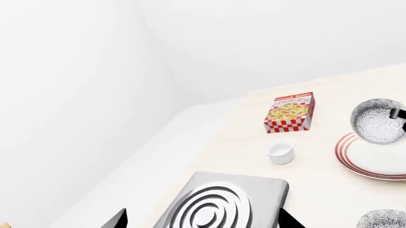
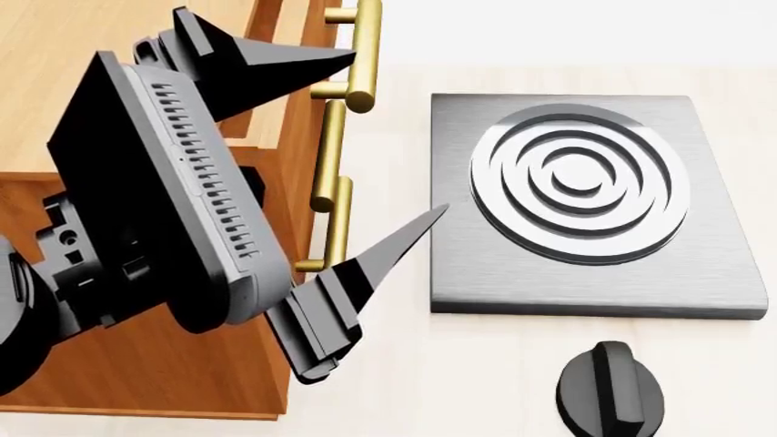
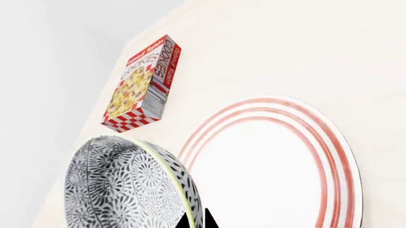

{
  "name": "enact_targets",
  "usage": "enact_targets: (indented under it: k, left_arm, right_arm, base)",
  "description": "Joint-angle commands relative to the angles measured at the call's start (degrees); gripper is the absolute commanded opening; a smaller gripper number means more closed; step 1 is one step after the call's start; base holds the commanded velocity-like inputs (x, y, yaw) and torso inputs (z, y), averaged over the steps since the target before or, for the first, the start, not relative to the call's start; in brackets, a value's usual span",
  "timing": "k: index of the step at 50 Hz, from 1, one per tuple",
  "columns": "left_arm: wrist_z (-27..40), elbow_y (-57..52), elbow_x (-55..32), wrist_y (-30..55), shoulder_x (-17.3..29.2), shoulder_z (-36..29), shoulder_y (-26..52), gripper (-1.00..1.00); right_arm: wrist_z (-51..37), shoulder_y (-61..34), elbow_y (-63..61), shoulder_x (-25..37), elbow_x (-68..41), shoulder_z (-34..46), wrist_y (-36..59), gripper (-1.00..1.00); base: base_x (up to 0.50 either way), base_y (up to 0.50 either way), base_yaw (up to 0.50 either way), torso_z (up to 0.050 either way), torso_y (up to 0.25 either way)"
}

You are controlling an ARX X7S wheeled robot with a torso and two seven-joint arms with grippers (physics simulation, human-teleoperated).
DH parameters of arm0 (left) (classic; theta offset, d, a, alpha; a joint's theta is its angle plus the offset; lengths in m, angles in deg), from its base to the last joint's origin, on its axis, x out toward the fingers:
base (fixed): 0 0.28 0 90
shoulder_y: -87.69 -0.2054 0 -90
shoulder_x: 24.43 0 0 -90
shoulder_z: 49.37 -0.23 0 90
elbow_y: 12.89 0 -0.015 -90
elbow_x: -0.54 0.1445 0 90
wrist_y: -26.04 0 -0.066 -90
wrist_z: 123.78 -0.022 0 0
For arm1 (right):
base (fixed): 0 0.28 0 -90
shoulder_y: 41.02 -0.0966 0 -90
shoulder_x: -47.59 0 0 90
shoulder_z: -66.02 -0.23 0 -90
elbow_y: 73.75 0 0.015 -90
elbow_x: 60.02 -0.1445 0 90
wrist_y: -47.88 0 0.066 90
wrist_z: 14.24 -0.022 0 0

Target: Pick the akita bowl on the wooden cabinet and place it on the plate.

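From the left wrist camera, the patterned white ceramic akita bowl [image 1: 376, 122] hangs over the red-ringed round white plate's [image 1: 371, 159] far rim, a dark fingertip at its edge; bare tabletop surrounds a small white cup [image 1: 280, 153].

Head view: left gripper [image 2: 377, 146] gapes wide, empty, beside the orange-brown wooden cabinet [image 2: 146, 364].

Right wrist view: right gripper [image 3: 197, 221] pinches the tilted bowl's rim.

Wooden cabinet [image 2: 146, 273] left of stove plate [image 2: 583, 209]; knob [image 2: 610, 391] before it.
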Motion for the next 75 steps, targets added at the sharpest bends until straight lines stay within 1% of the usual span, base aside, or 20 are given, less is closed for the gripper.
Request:
enact_targets:
  k: [1,13,32,44,56,69,70,75]
  left_arm:
    - [-0.24,0.15,0.23,0.02,0.03,-0.04,-0.25,1.0]
    - [-0.37,0.55,0.67,-0.34,0.03,-0.14,-1.01,1.0]
    - [-0.56,0.99,1.13,-0.73,0.07,-0.26,-2.09,1.0]
    - [-0.65,1.26,1.23,-0.47,-0.45,-0.29,-2.04,1.0]
    - [-1.13,2.12,1.77,-0.45,-0.72,-0.6,-2.5,1.0]
    - [-1.34,2.54,1.99,-0.52,-1.02,-0.64,-2.87,1.0]
    - [-1.31,2.54,2.08,-0.54,-0.98,-0.67,-2.94,1.0]
    - [-1.19,2.3,1.96,-0.57,-0.66,-0.53,-3.05,1.0]
  right_arm:
    - [3.28,-0.9,4.76,-0.51,1.22,0.66,0.62,-1.0]
    - [4.84,-2.09,7.11,-0.56,1.09,1.01,1.03,-1.0]
    - [7.85,-5.1,14.68,-1.26,1.43,3.32,2.6,-1.0]
    - [11.77,-6.59,18.54,-2.48,1.38,3.18,1.73,-1.0]
    - [14.47,-9.51,23.15,-3.49,2.51,4.69,1.71,-1.0]
    - [15.04,-9.23,23.54,-3.92,2.63,4.01,0.85,-1.0]
    - [15.54,-9.2,23.46,-4.01,2.37,3.81,0.8,1.0]
    - [15.71,-9.02,23.15,-4.09,2.68,3.69,0.43,1.0]
  base:
    - [0.0,0.0,0.0,0.0,0.0]
    - [0.0,0.0,0.0,0.0,0.0]
    - [0.0,0.0,0.0,0.001,0.001]
    - [0.0,0.0,0.0,0.0,0.0]
    - [0.0,0.0,0.0,0.0,0.001]
    - [0.0,0.0,0.0,0.0,0.0]
    - [0.0,0.0,0.0,0.0,0.0]
    - [0.0,0.0,0.0,0.0,0.0]
